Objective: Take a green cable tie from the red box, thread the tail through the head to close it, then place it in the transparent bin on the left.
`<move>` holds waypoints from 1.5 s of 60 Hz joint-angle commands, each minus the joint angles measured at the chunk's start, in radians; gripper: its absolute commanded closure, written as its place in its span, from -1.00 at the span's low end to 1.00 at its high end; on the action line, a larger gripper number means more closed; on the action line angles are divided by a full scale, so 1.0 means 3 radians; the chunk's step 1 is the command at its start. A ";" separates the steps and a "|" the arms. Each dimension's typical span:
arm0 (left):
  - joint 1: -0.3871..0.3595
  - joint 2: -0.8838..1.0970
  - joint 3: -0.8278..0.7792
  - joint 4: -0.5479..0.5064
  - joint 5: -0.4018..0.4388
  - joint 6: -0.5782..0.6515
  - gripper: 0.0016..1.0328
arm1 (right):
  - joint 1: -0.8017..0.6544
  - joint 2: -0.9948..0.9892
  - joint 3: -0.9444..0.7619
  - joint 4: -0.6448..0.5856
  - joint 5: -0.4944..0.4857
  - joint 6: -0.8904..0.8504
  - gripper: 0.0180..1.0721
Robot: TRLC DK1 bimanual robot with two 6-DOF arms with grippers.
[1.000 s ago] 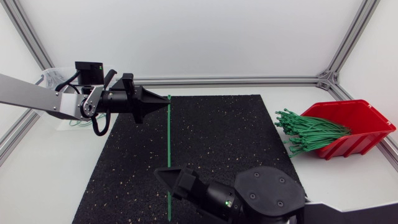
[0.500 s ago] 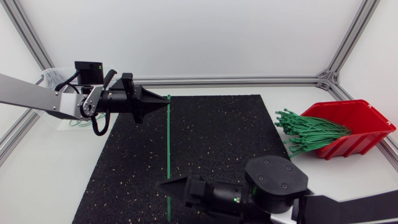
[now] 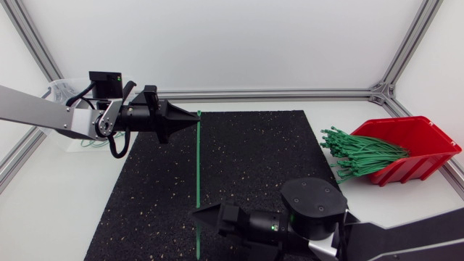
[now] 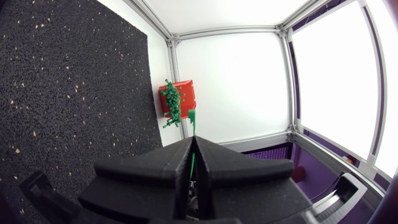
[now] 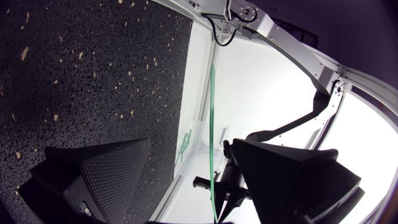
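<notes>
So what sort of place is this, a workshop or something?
Probably a robotics lab bench. The silver-grey left arm's black gripper pinches a long green cable tie over a black speckled mat, and a red plastic box holds more green ties.

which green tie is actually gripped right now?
The lone straight cable tie over the black mat, one end pinched in the left gripper; the bundle in the red box lies loose.
</notes>
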 commanded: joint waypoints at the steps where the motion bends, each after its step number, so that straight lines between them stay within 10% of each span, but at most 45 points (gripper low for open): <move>1: 0.0029 0.0024 0.0010 0.0054 0.0072 -0.0013 0.93 | 0.0017 -0.0040 -0.0016 0.0081 -0.0047 0.0017 -0.53; 55: 0.0039 0.0137 0.0015 0.0284 0.0102 -0.0029 0.94 | 0.0207 -0.0030 -0.0051 0.0106 -0.0062 0.0452 0.59; 90: 0.0034 0.0116 0.0020 0.0284 0.0092 -0.0034 0.93 | 0.0140 -0.0096 -0.0143 0.0116 -0.0022 0.0615 0.62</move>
